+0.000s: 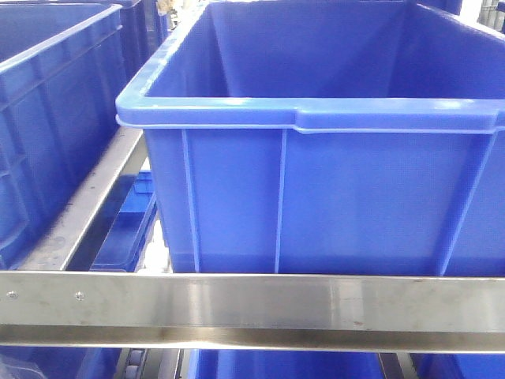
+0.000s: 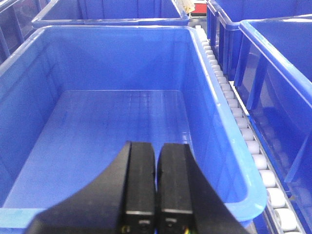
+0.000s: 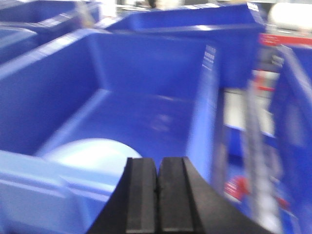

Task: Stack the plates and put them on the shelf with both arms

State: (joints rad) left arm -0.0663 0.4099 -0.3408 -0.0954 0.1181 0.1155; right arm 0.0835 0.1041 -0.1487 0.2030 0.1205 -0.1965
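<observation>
1. While you look down the left wrist camera, you see the left gripper (image 2: 156, 195) at 6 o'clock with its two black fingers pressed flat together, holding nothing.
2. Just past it you have a large blue bin (image 2: 29, 63), its ribbed floor bare in that view, with a white roller track (image 2: 253, 146) running along its 3 o'clock side and more blue bins at 12 and 2 o'clock.
3. Through the right wrist camera, which is blurred, you see the right gripper (image 3: 157, 195) at 6 o'clock, fingers likewise closed against each other with nothing between them.
4. Just beyond those fingers, towards 10 o'clock, you can make out a pale round plate (image 3: 90, 155) lying on the floor of a blue crate (image 3: 146, 73); you cannot tell whether it is one plate or two stacked.
5. From the front camera you get a steel shelf rail (image 1: 252, 304) nearest, at 6 o'clock, then a tall blue tote (image 1: 316, 197) standing behind it.
</observation>
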